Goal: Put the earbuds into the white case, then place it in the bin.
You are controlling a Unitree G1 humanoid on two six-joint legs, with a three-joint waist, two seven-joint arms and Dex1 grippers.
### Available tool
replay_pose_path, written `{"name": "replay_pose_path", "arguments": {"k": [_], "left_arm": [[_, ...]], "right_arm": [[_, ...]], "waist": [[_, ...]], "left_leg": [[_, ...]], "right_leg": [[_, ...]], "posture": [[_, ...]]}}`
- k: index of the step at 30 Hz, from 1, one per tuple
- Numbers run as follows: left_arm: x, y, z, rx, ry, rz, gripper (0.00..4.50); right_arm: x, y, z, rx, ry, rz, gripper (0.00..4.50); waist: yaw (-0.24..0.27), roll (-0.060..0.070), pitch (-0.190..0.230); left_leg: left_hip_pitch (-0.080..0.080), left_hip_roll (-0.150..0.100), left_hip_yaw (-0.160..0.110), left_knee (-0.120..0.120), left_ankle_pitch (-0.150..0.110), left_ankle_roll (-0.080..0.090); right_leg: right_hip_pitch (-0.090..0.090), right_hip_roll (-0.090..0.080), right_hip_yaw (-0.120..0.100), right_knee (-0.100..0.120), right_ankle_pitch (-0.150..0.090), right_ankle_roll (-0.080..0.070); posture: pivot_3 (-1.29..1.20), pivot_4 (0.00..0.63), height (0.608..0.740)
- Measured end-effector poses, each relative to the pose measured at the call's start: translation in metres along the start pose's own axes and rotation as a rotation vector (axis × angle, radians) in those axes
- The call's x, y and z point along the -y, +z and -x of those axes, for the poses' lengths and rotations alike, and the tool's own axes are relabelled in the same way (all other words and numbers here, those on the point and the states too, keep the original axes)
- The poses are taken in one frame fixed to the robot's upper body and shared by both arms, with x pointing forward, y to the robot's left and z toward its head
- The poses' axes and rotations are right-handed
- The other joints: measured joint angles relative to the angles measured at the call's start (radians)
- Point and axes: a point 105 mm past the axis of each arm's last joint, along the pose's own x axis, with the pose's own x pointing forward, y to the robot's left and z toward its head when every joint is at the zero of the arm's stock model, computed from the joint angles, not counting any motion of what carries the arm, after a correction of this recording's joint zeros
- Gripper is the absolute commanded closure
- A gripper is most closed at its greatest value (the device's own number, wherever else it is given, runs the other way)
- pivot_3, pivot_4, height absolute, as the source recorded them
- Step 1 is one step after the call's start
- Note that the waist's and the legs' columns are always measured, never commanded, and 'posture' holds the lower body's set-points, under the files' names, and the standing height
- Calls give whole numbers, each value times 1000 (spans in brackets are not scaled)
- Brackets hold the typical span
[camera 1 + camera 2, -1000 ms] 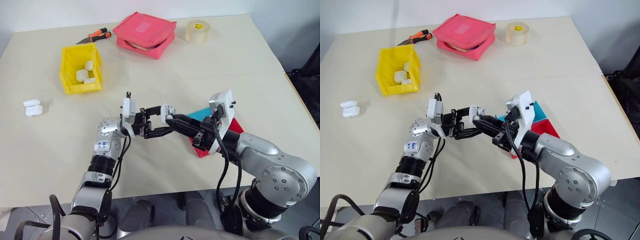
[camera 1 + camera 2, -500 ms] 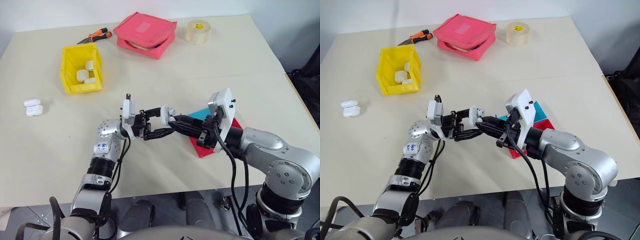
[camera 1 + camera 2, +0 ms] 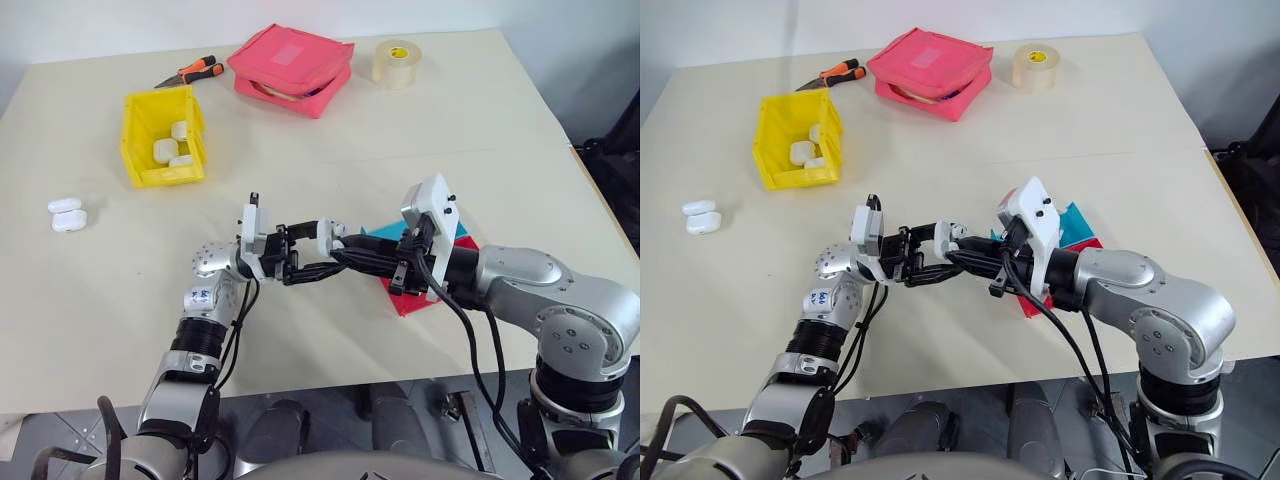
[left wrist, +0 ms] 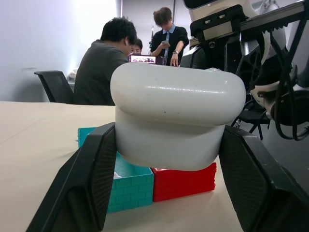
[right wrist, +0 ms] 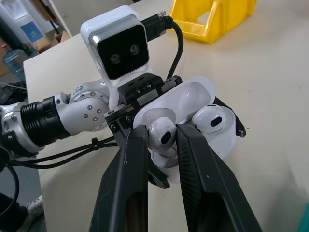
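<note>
My left gripper (image 3: 322, 250) is shut on the white case (image 3: 328, 236) and holds it above the middle of the table, lid open. In the left wrist view the case (image 4: 176, 116) sits between both black fingers (image 4: 91, 179). My right gripper (image 5: 161, 137) reaches in from the right, shut on one earbud (image 5: 162, 131) at the case's open mouth. A second earbud (image 5: 211, 118) lies seated inside the case (image 5: 193, 96). The yellow bin (image 3: 165, 180) stands at the far left with three white cases (image 3: 165, 150) in it.
One more white case lies on the table at the left edge. A pink pouch (image 3: 290, 68), a tape roll (image 3: 396, 62) and orange-handled pliers (image 3: 190, 72) sit at the back. Blue and red trays (image 3: 415, 295) lie under my right arm. People sit in the background.
My right arm has swung and its wrist has rolled, with the fingertips staying at the case. The left gripper and the case have kept still.
</note>
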Motion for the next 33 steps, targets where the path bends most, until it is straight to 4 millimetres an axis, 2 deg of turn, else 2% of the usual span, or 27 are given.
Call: {"name": "replay_pose_path", "arguments": {"k": [22,24,27,33], "left_arm": [[0,-2,6,-12,0,-2,1705],[0,-2,6,-11,2,-3,1705],[-1,-3,6,-6,10,2,1705],[-2,-2,6,4,19,4,1705]], "right_arm": [[4,-1,-7,-55,49,25,4008],[4,0,-8,-55,50,28,3297],[5,1,-8,-55,43,36,2543],[4,3,-9,-54,43,45,2543]], "waist": [[1,0,0],[0,0,0],[1,0,0],[1,0,0]], "left_leg": [[0,0,0,0,0,0],[0,0,0,0,0,0],[0,0,0,0,0,0],[0,0,0,0,0,0]], "right_leg": [[0,0,0,-1,0,0],[0,0,0,-1,0,0],[0,0,0,-1,0,0],[0,0,0,-1,0,0]], "posture": [[0,150,740],[0,150,740],[0,150,740],[0,150,740]]}}
